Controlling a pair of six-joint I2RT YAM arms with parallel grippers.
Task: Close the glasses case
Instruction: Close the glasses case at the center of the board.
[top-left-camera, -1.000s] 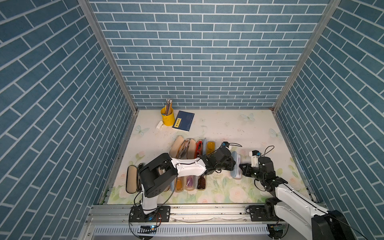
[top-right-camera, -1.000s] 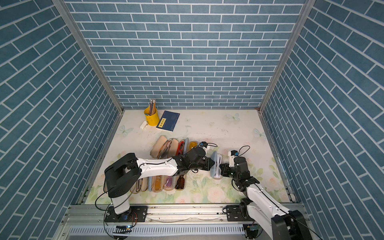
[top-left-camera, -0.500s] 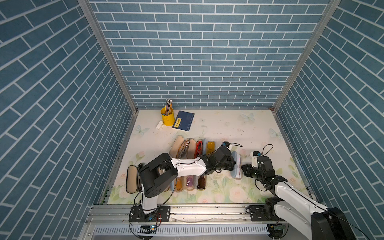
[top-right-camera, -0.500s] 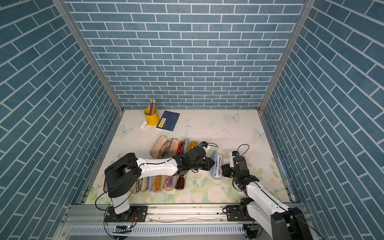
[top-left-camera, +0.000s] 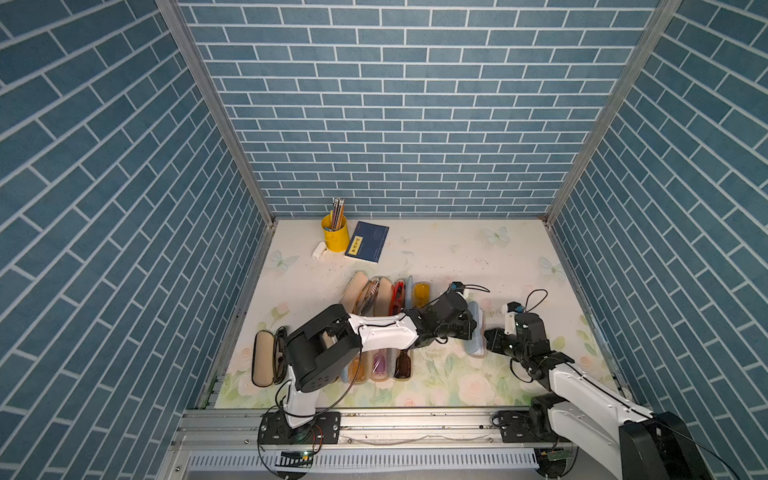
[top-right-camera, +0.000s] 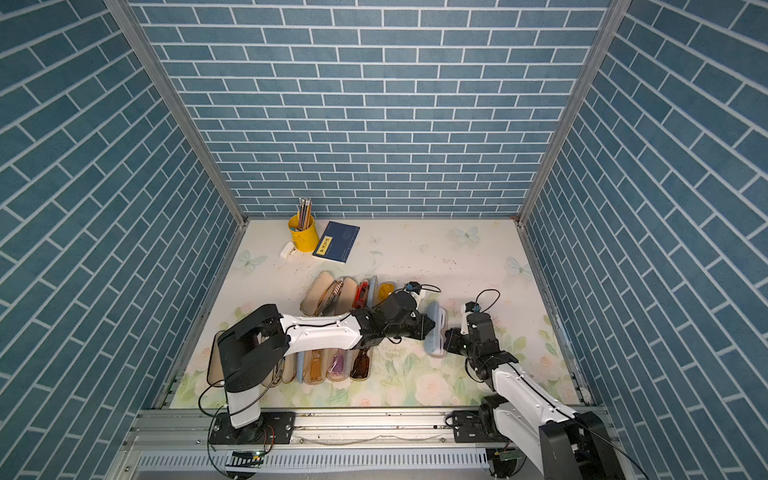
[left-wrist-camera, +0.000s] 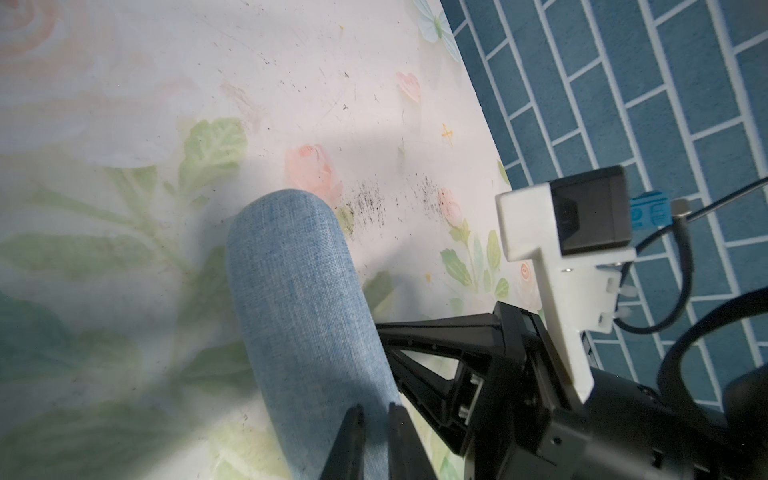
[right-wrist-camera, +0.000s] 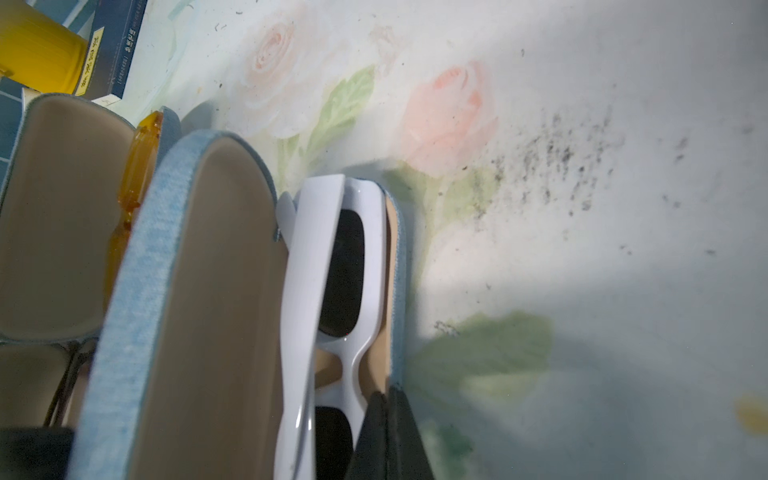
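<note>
left gripper closed against glasses case lid, right gripper at opposite rim

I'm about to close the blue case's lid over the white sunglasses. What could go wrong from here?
1. The white sunglasses sit tilted, with a temple raised above the rim of the blue case, so the lid could jam on them.
2. The right gripper meets only the base's edge, so a push from the left gripper may slide the case.
</note>
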